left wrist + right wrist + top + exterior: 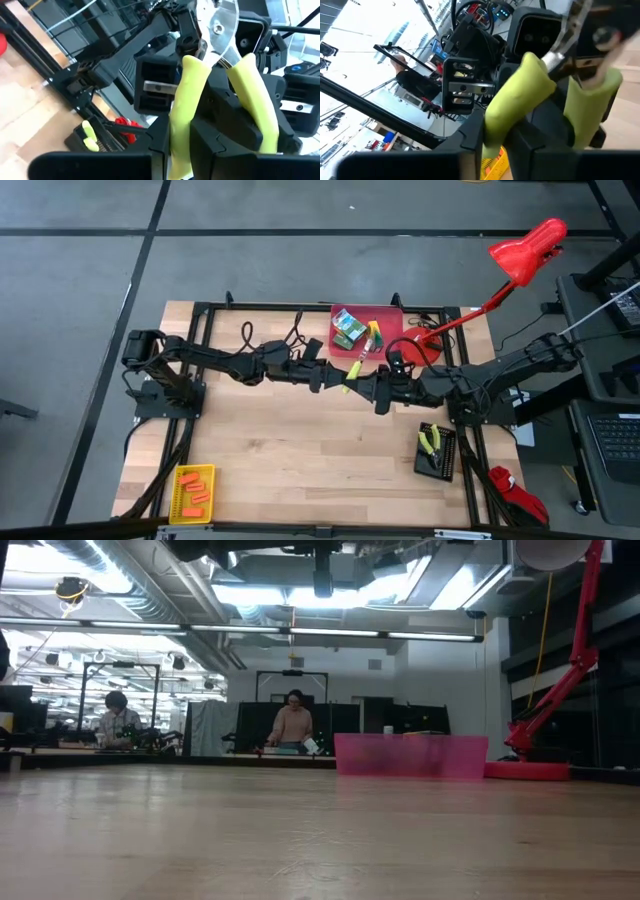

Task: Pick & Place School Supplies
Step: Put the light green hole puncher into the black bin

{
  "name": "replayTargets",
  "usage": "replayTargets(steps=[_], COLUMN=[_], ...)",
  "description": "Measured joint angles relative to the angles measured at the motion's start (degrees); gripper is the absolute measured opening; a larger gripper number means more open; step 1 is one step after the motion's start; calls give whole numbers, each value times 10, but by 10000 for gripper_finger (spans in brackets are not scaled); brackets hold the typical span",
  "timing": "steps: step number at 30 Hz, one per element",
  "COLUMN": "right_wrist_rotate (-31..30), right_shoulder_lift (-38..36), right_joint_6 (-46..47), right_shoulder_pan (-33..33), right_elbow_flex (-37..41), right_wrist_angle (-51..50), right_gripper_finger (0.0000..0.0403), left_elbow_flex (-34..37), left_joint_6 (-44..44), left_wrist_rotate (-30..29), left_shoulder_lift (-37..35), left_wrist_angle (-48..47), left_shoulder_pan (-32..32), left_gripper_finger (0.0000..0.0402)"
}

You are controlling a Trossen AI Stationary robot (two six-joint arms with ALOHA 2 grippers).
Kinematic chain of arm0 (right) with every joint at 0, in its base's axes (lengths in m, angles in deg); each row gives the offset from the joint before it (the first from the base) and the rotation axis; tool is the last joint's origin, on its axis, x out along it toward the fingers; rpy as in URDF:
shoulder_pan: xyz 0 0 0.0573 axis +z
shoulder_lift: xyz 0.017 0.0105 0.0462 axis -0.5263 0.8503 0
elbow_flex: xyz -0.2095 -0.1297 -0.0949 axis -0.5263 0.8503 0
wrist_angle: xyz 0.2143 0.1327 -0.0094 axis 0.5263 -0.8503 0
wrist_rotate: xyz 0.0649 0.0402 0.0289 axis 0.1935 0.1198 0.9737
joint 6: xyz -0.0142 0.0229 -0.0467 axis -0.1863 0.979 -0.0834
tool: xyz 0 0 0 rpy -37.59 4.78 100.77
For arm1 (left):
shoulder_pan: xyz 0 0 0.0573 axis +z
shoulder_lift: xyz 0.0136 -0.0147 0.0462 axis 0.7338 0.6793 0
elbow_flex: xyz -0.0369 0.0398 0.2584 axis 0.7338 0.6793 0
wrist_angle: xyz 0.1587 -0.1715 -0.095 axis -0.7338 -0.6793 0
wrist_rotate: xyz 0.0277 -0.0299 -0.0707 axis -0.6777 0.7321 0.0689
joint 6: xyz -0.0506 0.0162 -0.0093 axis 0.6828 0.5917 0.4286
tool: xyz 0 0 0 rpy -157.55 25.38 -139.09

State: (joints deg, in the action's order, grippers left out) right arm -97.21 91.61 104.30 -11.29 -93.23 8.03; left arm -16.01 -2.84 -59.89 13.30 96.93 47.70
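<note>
From above, I see orange sticks (198,492) in the yellow bin (181,499) at seven o'clock and one pair of pliers (430,443) in the black bin (448,465) at four o'clock. At table centre my left gripper (340,378) and right gripper (366,384) meet, both clenched on the yellow-green handles of a second pair of pliers (353,370) held above the wood. At twelve o'clock, crayon boxes (348,328) lie in the red bin (390,315).
</note>
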Motion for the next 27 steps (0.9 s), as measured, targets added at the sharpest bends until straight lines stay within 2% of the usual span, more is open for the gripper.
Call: replayTargets(steps=[3,7,12,14,19,23,27], right_wrist_rotate=[2,1,-23,-28,-30,-14,51], right_shoulder_lift=[0,1,-2,-4,-13,-39,-47], right_joint_6=[-6,-27,-36,-38,-41,-11,113], right_shoulder_pan=[0,0,0,0,0,9,48], right_elbow_flex=[0,0,0,0,0,-1,0], right_wrist_angle=[0,-1,2,2,-20,-155,-409], right_gripper_finger=[48,47,46,46,46,46,46], left_elbow_flex=[0,-1,1,1,1,2,2], left_joint_6=[-13,-27,-42,-53,-95,-140,-207], left_wrist_rotate=[0,19,105,145,202,195,114], left_shoulder_lift=[0,0,0,-2,-9,-22,-48], left_wrist_angle=[1,-3,-46,-68,-156,-284,-429], left_shoulder_pan=[3,4,3,1,-21,-42,-68], left_gripper_finger=[41,78,121,131,145,144,137])
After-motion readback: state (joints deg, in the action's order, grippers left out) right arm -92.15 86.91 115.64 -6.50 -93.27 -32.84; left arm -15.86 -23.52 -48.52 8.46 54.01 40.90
